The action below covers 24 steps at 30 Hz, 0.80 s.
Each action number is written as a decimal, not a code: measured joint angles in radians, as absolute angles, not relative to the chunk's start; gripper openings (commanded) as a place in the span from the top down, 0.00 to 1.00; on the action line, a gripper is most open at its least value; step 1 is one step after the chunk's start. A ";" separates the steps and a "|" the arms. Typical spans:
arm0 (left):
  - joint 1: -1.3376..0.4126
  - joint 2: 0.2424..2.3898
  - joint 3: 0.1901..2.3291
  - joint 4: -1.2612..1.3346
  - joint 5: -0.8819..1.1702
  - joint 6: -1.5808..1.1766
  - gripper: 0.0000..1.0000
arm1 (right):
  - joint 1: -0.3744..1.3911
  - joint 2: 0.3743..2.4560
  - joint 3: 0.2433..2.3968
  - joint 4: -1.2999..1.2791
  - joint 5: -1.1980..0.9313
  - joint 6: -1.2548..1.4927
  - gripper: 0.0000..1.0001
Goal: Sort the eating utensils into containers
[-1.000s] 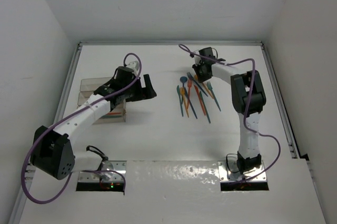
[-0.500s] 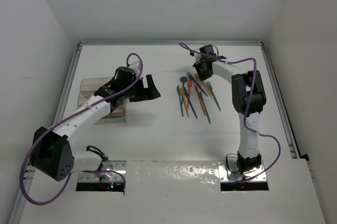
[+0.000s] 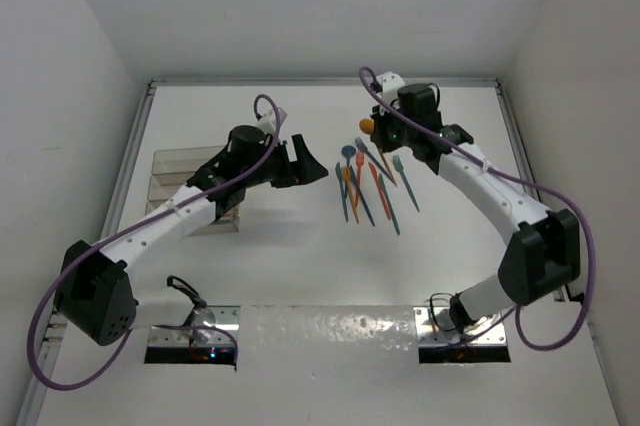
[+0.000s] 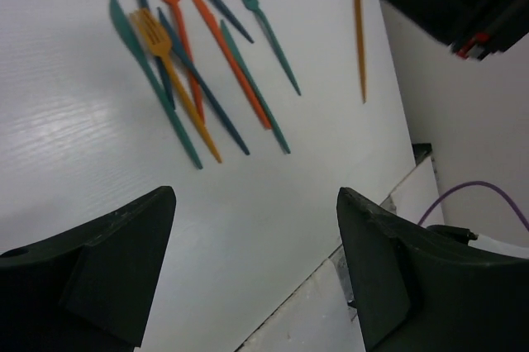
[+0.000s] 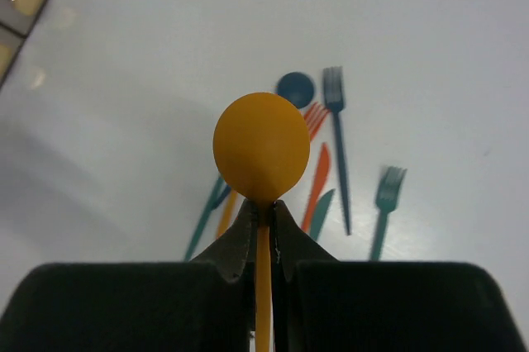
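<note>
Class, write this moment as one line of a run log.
right hand: shut on orange spoon, off table | left hand: open, empty | other utensils: most loose on table, some in container

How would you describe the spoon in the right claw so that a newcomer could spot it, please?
On the white table, look to the pile of utensils right of centre. At its far end the right claw pinches an orange spoon by the handle. It is the only utensil held rather than lying flat.
</note>
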<state>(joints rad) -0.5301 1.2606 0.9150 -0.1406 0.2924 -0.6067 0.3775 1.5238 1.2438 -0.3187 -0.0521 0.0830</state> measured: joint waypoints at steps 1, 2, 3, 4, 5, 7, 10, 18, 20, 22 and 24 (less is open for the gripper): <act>-0.553 1.261 0.915 -0.122 0.289 -0.614 0.25 | 0.398 1.497 1.216 -0.315 -0.057 0.111 1.00; -0.571 1.263 0.915 -0.106 0.289 -0.621 0.25 | 0.415 1.480 1.196 -0.314 -0.060 0.138 1.00; -0.594 1.267 0.915 -0.087 0.288 -0.629 0.25 | 0.433 1.465 1.176 -0.313 -0.063 0.168 1.00; -0.617 1.275 0.915 -0.067 0.287 -0.636 0.26 | 0.447 1.456 1.161 -0.313 -0.066 0.196 1.00; -0.640 1.286 0.915 -0.049 0.287 -0.643 0.26 | 0.460 1.450 1.149 -0.314 -0.069 0.224 1.00; -0.685 1.313 0.916 -0.021 0.282 -0.661 0.28 | 0.487 1.441 1.127 -0.311 -0.068 0.275 1.00; -0.741 1.364 0.922 -0.001 0.260 -0.685 0.31 | 0.512 1.422 1.094 -0.300 -0.064 0.347 1.00; -0.794 1.443 0.945 0.015 0.184 -0.743 0.43 | 0.522 1.356 1.081 -0.288 -0.068 0.470 1.00; -0.795 1.452 0.948 0.030 0.164 -0.765 0.45 | 0.523 1.340 1.081 -0.287 -0.072 0.485 1.00; -0.798 1.460 0.950 0.050 0.147 -0.786 0.49 | 0.525 1.327 1.077 -0.284 -0.073 0.496 1.00; -0.800 1.463 0.950 0.068 0.133 -0.804 0.52 | 0.526 1.316 1.071 -0.284 -0.075 0.504 1.00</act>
<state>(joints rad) -0.8001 1.4631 0.9504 0.0685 0.1326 -0.8040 0.5259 1.3163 1.0706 -0.2844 -0.0753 0.5041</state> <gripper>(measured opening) 0.511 0.023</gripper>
